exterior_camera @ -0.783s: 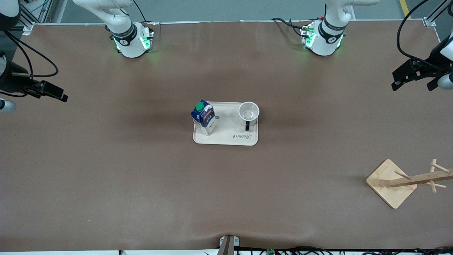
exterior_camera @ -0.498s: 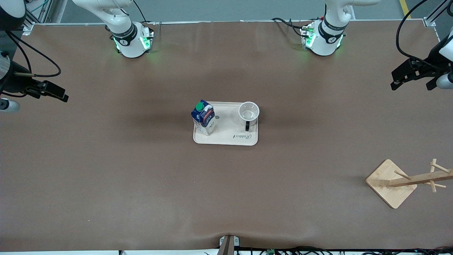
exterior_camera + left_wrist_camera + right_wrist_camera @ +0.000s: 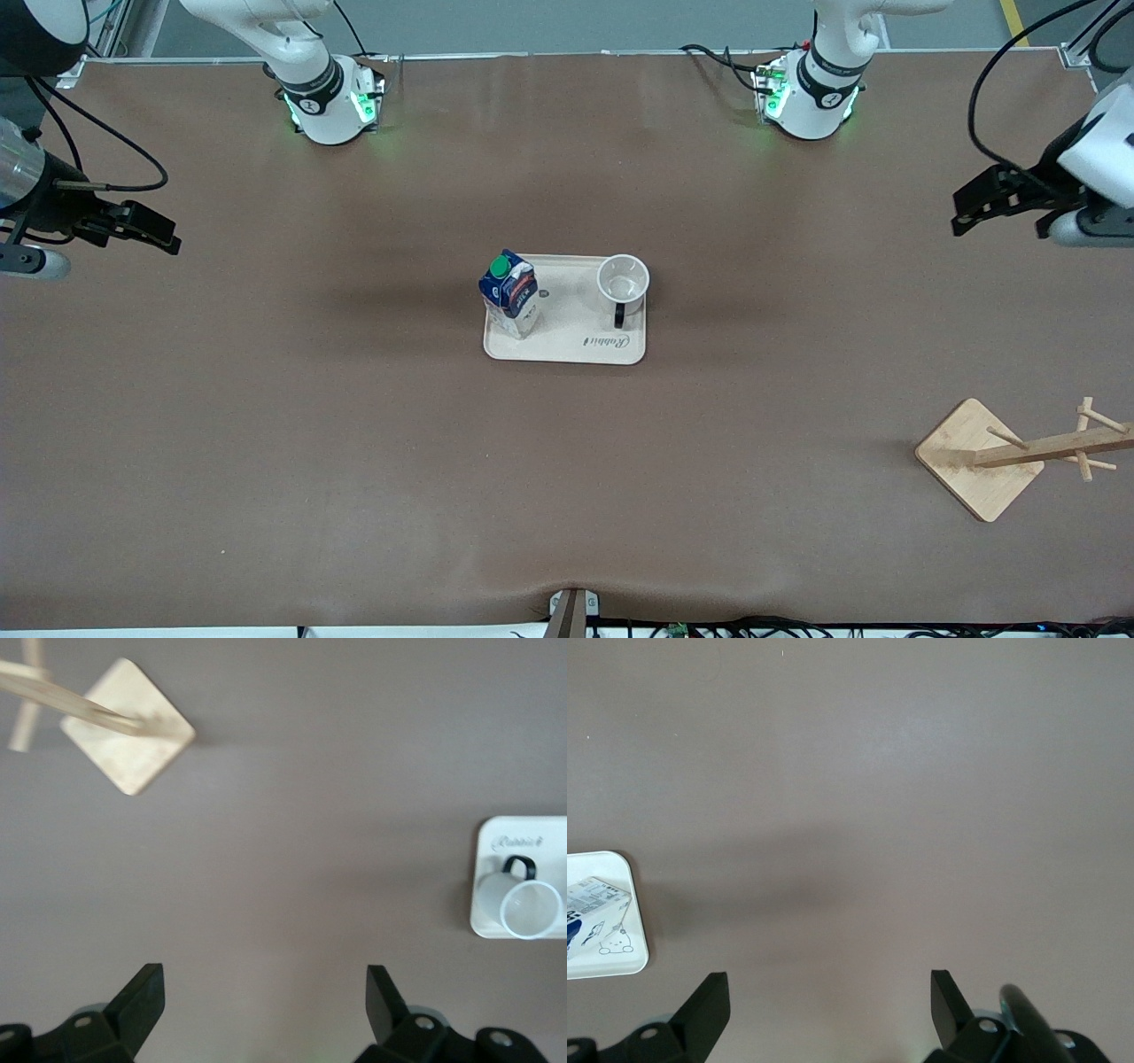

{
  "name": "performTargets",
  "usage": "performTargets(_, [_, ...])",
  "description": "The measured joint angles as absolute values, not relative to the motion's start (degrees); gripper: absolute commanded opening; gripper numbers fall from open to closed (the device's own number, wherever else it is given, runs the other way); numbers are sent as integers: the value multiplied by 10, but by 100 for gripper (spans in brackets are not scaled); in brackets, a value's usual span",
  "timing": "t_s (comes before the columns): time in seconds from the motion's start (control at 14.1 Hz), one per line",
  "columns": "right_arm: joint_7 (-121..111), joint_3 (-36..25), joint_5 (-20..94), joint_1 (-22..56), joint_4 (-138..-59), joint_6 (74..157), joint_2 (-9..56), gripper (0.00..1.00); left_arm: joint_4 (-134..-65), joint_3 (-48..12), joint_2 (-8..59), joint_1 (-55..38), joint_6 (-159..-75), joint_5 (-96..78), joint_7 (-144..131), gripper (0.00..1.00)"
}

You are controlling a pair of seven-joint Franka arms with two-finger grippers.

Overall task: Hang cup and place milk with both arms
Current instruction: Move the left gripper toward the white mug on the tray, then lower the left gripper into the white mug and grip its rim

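1. Table [image 3: 354, 425]: brown surface, carrying every item listed below.
2. Left gripper [image 3: 997, 202]: up in the air over bare table at the left arm's end, fingers spread wide, nothing between them (its wrist view confirms the gap [image 3: 261, 1010]).
3. Right gripper [image 3: 142, 229]: up over bare table at the right arm's end, fingers likewise spread wide and empty [image 3: 828, 1010].
4. Wooden rack [image 3: 1010, 454]: square base with a pegged post, standing toward the left arm's end, nearer the front camera than the tray; no item hangs on it.
5. Tray [image 3: 576, 347]: pale, rectangular, at the table's middle.
6. Milk [image 3: 509, 292]: upright on the tray, at the side toward the right arm's end, green cap on top.
7. Cup [image 3: 623, 282]: upright on the tray's other side, apart from the milk, black handle turned toward the front camera.
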State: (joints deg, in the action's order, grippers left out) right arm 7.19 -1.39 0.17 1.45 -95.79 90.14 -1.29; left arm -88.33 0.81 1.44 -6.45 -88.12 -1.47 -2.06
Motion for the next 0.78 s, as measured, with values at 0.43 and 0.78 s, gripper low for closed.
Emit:
performTargets(0.43, [72, -14, 2, 14, -959, 900, -13, 100, -957, -58, 57, -70, -966, -44, -73, 100])
performTargets(0.78, [72, -15, 2, 14, -959, 900, -13, 100, -1040, -134, 69, -76, -1063, -48, -183, 100])
